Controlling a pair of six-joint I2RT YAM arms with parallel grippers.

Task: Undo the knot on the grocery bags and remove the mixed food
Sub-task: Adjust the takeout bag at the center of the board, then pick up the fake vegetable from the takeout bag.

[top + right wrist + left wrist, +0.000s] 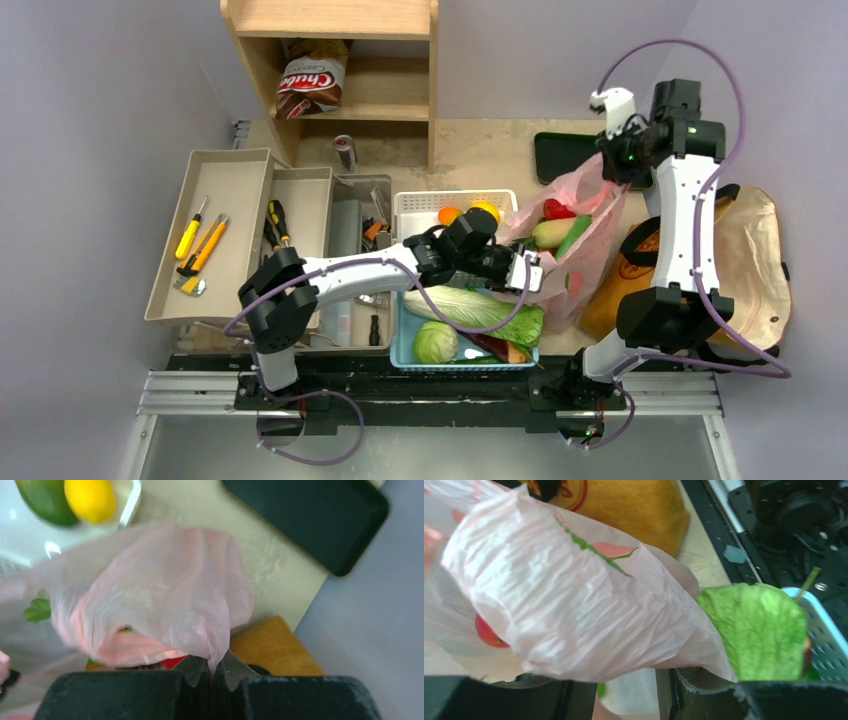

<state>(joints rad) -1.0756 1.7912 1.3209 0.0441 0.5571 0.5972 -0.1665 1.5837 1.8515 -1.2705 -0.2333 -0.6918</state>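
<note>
Pink bag (165, 590) tight betw. R fingers (241, 674); also betw. parted L fingers (709, 692), grip unclear.

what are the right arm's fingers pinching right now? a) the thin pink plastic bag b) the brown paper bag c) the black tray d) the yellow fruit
a: in the right wrist view the right fingers are shut on a fold of the pink bag, which runs down between them.

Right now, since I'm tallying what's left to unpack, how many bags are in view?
4. Pink plastic bag in the middle; brown paper bag right beside it; beige cloth tote at the far right; snack bag on the shelf. More may be hidden.
</note>
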